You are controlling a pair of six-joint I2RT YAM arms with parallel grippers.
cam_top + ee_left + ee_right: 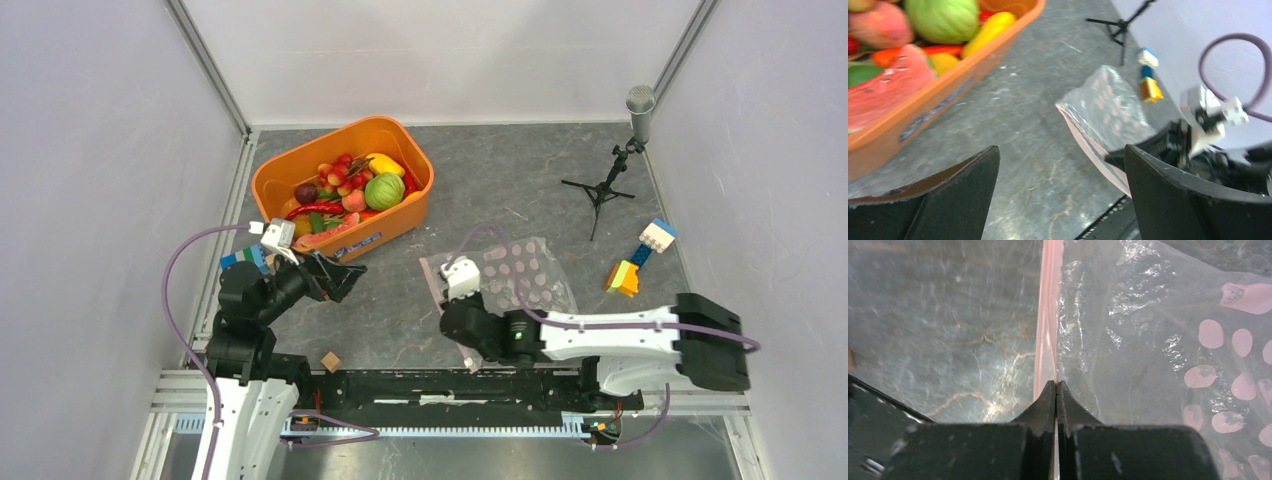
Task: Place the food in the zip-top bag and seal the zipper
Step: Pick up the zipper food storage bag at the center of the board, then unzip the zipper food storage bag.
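Observation:
The food (345, 190) lies piled in an orange tub (405, 215): a green melon (384, 190), red chilli, yellow and red pieces. It also shows at the top left of the left wrist view (943, 17). The zip-top bag (525, 275) lies flat on the table, clear with pink dots (1158, 330). Its zipper (1048, 315) is a pink strip along the left edge (1093, 147). My right gripper (1056, 385) is shut on the zipper about midway along it (448, 322). My left gripper (350, 278) is open and empty, beside the tub's near corner (1060, 165).
A small microphone stand (610, 180) stands at the back right. Coloured building blocks (640, 255) lie right of the bag; more blocks (245, 258) sit by the left arm. A small brown cube (331, 361) lies near the front rail.

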